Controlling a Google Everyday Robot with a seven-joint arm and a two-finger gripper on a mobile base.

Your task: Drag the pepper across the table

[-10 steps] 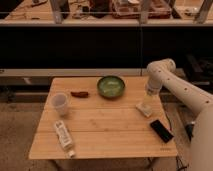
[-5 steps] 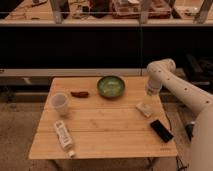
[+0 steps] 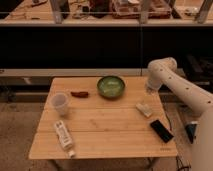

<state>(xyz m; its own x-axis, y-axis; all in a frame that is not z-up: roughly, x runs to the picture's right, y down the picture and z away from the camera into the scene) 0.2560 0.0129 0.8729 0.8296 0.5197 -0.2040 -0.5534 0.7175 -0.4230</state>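
The pepper is small, dark red and lies flat on the wooden table, near its far left side, between a clear cup and a green bowl. My gripper hangs low over the right part of the table, well to the right of the pepper and apart from it. The white arm bends down to it from the right edge.
A green bowl stands at the far middle. A clear plastic cup stands at the left. A white bottle lies at the front left. A black phone-like slab lies at the front right.
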